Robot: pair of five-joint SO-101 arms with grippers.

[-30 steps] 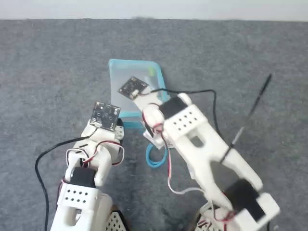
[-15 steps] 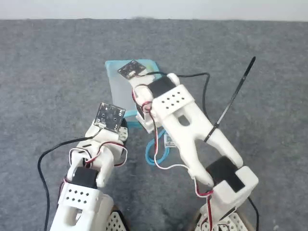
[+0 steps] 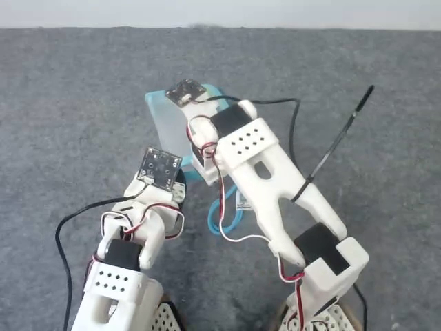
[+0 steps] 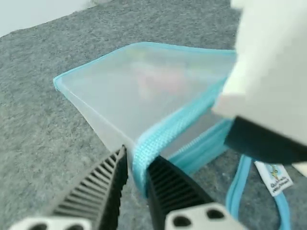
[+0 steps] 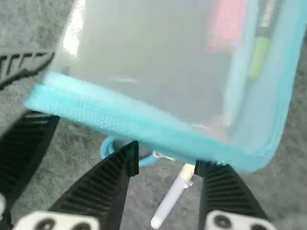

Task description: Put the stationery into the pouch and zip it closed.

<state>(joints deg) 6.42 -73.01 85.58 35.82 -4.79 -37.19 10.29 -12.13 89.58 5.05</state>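
Pouch sits out on the grey bench, roughly mid-bench and just ahead of both arms. It's a see-through one with a teal zipper band along the near edge. In the right wrist view a pink item and a green pen-like thing show through the wall, so they're inside, over toward one end.

Left gripper has its jaws nearly together, pinching the zipper band right at the near corner of the pouch, and that corner looks lifted a little off the bench.

Right gripper comes in over the top of the pouch, with its jaws spread fairly wide and sitting just beside the zipper band, one each side of a thin white stick-like bit. Can't tell what that bit is, or whether the jaws are touching the band at all.

Behind the zipper edge, on the arms' side, a blue loop strap with a small white tag lies on the bench.
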